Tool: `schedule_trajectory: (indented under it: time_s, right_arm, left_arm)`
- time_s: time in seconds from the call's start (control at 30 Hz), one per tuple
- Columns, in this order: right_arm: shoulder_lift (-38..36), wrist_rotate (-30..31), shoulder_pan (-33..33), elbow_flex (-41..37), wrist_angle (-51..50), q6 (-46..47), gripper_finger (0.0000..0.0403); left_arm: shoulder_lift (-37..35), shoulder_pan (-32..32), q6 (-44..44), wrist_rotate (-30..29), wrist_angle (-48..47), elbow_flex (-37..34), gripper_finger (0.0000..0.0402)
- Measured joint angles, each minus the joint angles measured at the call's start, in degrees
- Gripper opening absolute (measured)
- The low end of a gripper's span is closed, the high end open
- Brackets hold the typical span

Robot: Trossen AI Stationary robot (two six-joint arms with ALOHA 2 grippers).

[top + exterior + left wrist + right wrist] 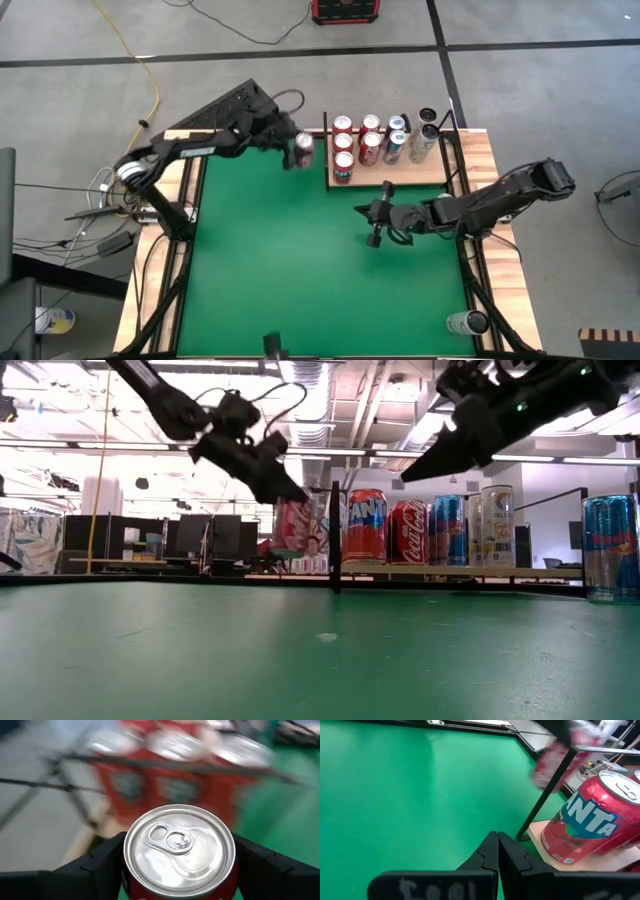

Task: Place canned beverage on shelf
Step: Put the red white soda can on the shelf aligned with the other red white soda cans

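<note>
Silver can top fills the left wrist view, sitting between the left gripper's two dark fingers, jaws spread about a can's width around it. The pads actually press on it. High view shows what the wrist misses: that red can is just outside the shelf's left edge, not on the board. Low view shows it raised off the green table, beside the shelf's black post. Shelf holds red cans, two blue cans and a tall pale can. Right gripper, in front of the shelf, is closed on nothing; its wrist view shows the Fanta can at the shelf corner.
</note>
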Motion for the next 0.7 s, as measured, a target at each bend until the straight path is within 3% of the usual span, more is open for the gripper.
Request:
schedule_trajectory:
  time_s: [0.17, 0.37, 0.47, 0.57, 0.7]
  right_arm:
    - [-2.71, 0.09, 1.76, 0.00, -2.10, 0.04, 0.0024]
    - [-6.27, 0.58, 4.34, 0.00, -5.29, 0.29, 0.0024]
    - [-8.33, 3.60, 5.18, 0.00, -8.53, 2.12, 0.0024]
    - [-10.70, 7.29, 5.35, 0.00, -12.91, 5.15, 0.0024]
    - [-13.29, 8.25, 5.14, 0.02, -19.89, 9.39, 0.0024]
  left_arm:
    - [-9.49, -10.93, -1.59, -2.76, -3.67, -6.12, 0.0281]
    - [-12.65, -29.41, -3.53, -18.56, 2.87, -11.68, 0.0281]
    - [-8.20, -35.63, -3.70, -22.73, 14.88, -11.22, 0.0281]
    - [-0.87, -37.21, -3.41, -22.61, 22.71, -7.88, 0.0281]
    - [9.54, -36.03, -1.44, -22.48, 21.80, 2.59, 0.0281]
